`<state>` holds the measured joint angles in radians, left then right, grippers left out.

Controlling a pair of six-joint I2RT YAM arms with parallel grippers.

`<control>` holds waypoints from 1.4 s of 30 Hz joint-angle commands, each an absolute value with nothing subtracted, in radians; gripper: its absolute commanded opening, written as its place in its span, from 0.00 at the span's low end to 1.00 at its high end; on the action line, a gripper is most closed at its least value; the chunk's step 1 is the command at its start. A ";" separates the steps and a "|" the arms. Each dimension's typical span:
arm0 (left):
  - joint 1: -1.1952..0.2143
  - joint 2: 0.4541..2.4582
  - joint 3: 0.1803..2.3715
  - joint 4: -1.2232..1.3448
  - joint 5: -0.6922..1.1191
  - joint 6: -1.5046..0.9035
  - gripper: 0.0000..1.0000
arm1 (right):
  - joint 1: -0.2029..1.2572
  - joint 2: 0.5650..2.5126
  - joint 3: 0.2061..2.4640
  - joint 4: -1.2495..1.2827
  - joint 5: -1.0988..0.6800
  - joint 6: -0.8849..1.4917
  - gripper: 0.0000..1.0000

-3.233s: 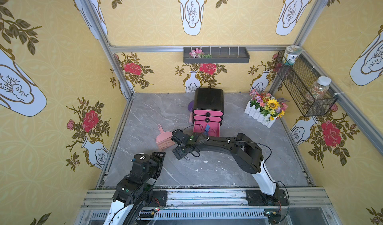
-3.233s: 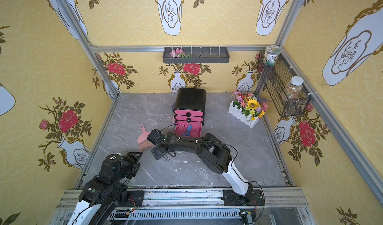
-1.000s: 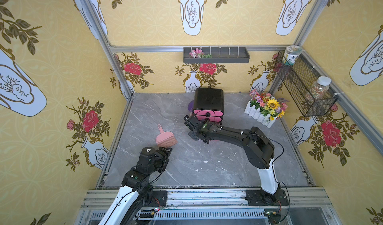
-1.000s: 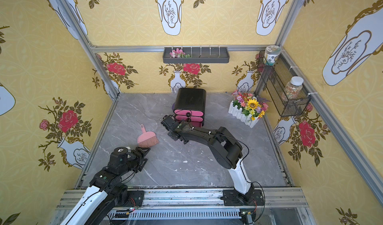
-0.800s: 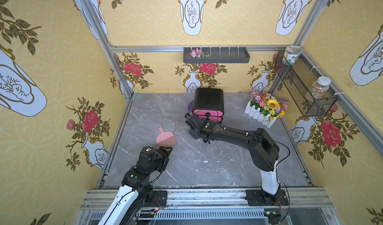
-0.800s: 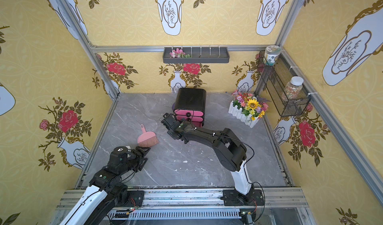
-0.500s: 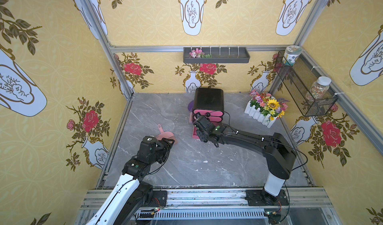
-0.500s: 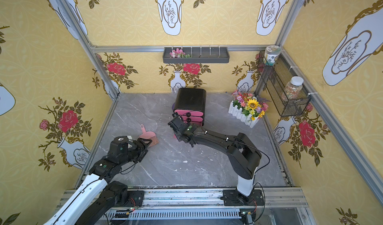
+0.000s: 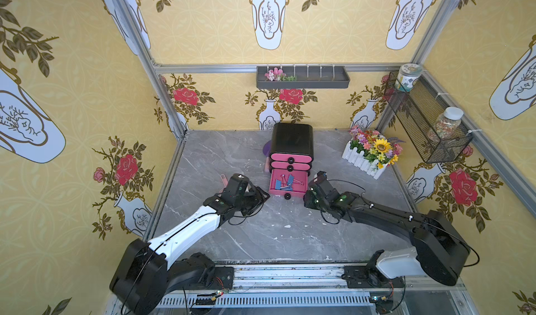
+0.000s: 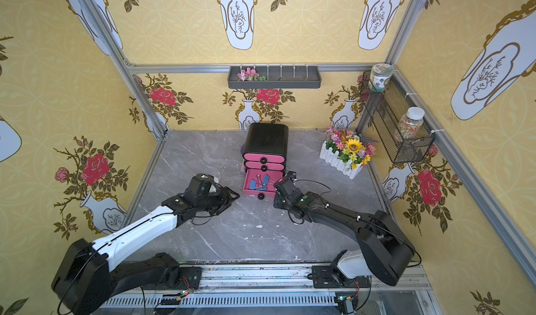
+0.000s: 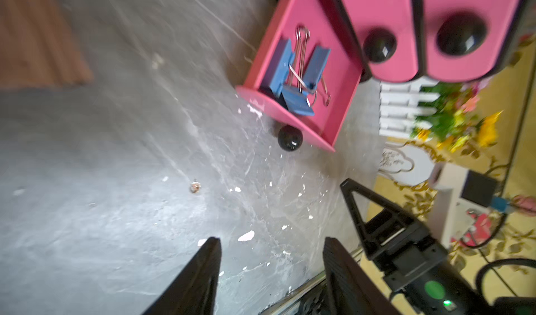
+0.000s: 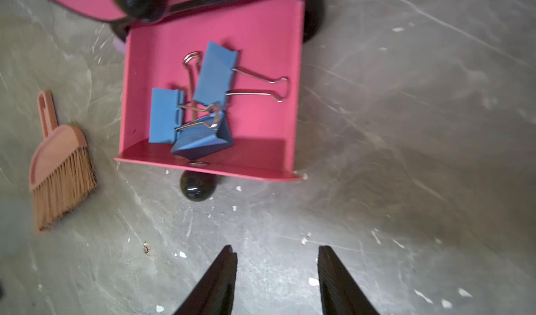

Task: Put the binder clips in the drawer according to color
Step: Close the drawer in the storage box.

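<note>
Nearest to the front, both arms reach from the rail over the grey marble table (image 9: 261, 235). The left gripper (image 11: 271, 248) hangs well above the table, close to the front left corner of the pulled-out bottom drawer (image 9: 302, 180). Its two fingers stand apart and nothing is between them. The right gripper (image 12: 277, 255) is near the front right corner of the same drawer, with its fingers also apart and empty. Small white crumbs lie on the table around them.

The bottom drawer is open, and its round black knob (image 12: 197, 188) points to the front. Three blue binder clips (image 12: 200, 110) lie inside it in a loose heap, more to its left side, and their silver handles cross each other. A small pink brush (image 12: 58, 165) lies on the table to the left of the drawer.

Behind this stands the black drawer cabinet (image 9: 291, 138), and its two upper pink drawers are closed. Farther right is a white fence box with flowers (image 9: 367, 157). On the back wall hangs a grey shelf (image 9: 319, 80). On the right wall a wire basket (image 9: 417, 116) holds two jars.
</note>
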<state>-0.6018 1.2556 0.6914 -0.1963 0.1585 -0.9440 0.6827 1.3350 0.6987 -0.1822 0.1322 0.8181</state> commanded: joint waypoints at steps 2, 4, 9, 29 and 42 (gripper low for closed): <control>-0.694 1.432 0.768 -0.111 0.062 -0.848 0.58 | 0.643 1.221 0.630 -0.107 0.061 0.909 0.52; -0.730 1.519 0.815 -0.094 0.025 -0.810 0.58 | 0.635 1.171 0.615 -0.132 0.063 0.907 0.54; -0.780 1.692 0.925 -0.098 -0.050 -0.732 0.61 | 0.627 1.072 0.594 -0.189 0.064 0.905 0.56; -0.839 1.897 1.116 -0.168 -0.233 -0.690 0.50 | 0.568 0.953 0.568 -0.253 0.021 0.870 0.58; -0.841 1.879 1.156 -0.202 -0.293 -0.671 0.32 | 0.538 0.942 0.541 -0.238 -0.005 0.869 0.58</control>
